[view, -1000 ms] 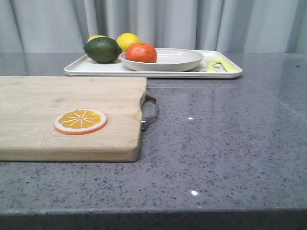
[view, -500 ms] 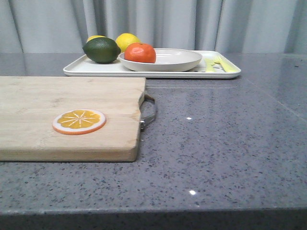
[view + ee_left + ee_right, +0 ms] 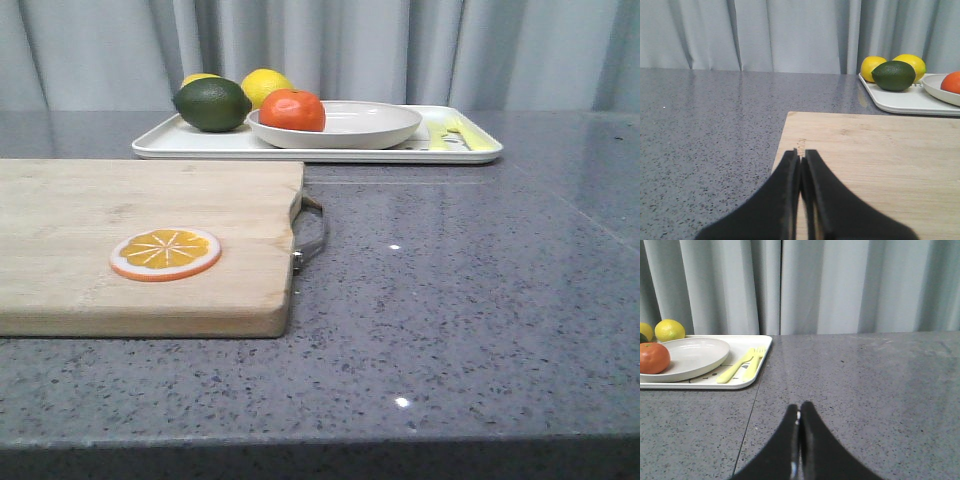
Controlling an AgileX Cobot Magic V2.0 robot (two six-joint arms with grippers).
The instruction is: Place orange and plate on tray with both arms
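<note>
The orange [image 3: 293, 110] sits in the plate [image 3: 345, 125], which rests on the tray [image 3: 320, 143] beside a lime [image 3: 212, 104]; an orange slice [image 3: 165, 253] lies on the cutting board [image 3: 140, 240].

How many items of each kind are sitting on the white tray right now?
Yellow lemons: 2
Green lime: 1
Orange, resting on the plate: 1
Plate: 1
Yellow-green utensils, a fork and a second piece beside it: 2
Total on the tray: 7
</note>
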